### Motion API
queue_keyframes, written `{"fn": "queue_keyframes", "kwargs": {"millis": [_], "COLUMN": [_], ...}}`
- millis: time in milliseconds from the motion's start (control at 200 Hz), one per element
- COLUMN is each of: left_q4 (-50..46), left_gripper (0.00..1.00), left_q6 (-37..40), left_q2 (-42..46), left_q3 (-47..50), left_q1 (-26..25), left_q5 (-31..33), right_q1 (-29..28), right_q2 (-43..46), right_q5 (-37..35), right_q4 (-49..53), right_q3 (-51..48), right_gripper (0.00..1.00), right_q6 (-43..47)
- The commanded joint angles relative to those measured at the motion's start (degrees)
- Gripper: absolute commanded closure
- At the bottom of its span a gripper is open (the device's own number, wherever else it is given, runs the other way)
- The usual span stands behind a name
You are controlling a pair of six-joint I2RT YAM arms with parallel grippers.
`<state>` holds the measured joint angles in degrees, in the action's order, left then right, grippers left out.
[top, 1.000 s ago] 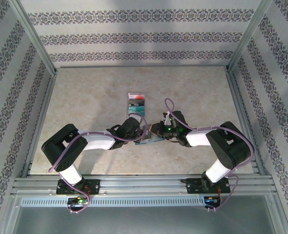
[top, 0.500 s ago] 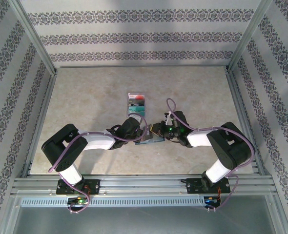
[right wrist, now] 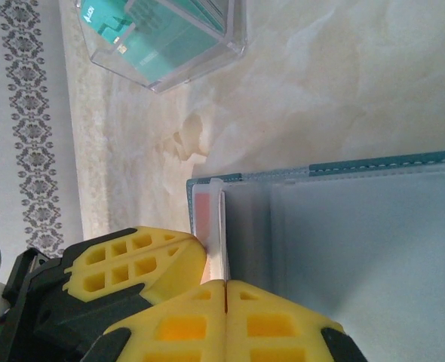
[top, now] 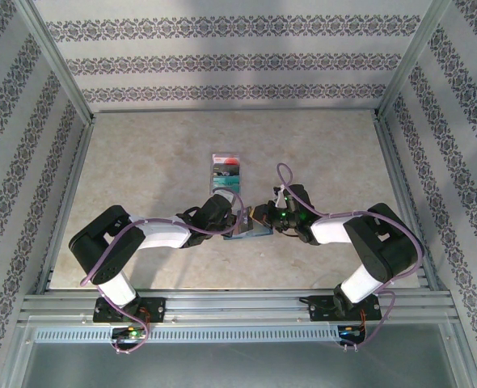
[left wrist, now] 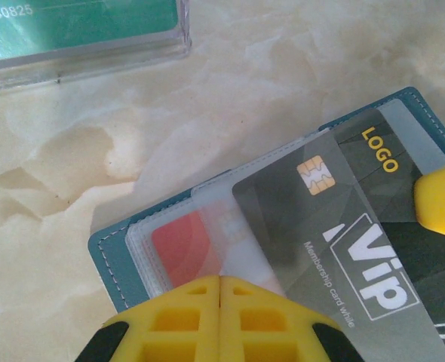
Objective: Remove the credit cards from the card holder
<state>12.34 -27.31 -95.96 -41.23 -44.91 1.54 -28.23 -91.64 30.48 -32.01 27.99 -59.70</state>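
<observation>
At the near middle of the marble-patterned table (top: 141, 162), the two arms bend inward and meet over the slate-blue card holder (left wrist: 111, 260), which lies open and flat. The left gripper (left wrist: 220, 283) has its yellow fingers pressed together at the holder's near edge, over a frosted sleeve with a red card (left wrist: 185, 245) inside; whether they nip the sleeve I cannot tell. The right gripper (right wrist: 226, 288) is likewise closed tight, its tips at the sleeves' edge just beside the left one's finger. A grey VIP card (left wrist: 358, 256) with a gold chip lies askew, partly out of the holder, a yellow finger (left wrist: 441, 207) of the right gripper touching its edge. Farther off, apart from the holder, stands a clear plastic box (right wrist: 207, 56) holding a teal-green card (right wrist: 170, 34); from above, a dark card (top: 225, 172) and a red-and-white card (top: 229, 161) lie behind it.
</observation>
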Motion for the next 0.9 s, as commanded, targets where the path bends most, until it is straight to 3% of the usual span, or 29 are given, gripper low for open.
{"fn": "queue_keyframes", "kwargs": {"millis": [0, 515, 894], "left_q4": [-3.24, -3.37, -3.87], "left_gripper": [1.00, 0.98, 0.84], "left_q6": [-0.64, -0.47, -0.46], "left_q2": [-0.59, 2.08, 6.69], "left_q3": [0.23, 1.33, 1.20], "left_q1": [0.17, 0.87, 1.05], "left_q5": [0.83, 1.45, 0.18], "right_q1": [0.37, 0.94, 1.27], "right_q2": [1.80, 7.92, 14.26], "right_q5": [-0.64, -4.85, -6.18], "right_q4": [-0.17, 10.60, 16.79], "right_q3": [-0.50, -0.20, 0.64], "right_gripper": [1.00, 1.00, 1.00], "right_q6": [1.33, 6.77, 10.49]}}
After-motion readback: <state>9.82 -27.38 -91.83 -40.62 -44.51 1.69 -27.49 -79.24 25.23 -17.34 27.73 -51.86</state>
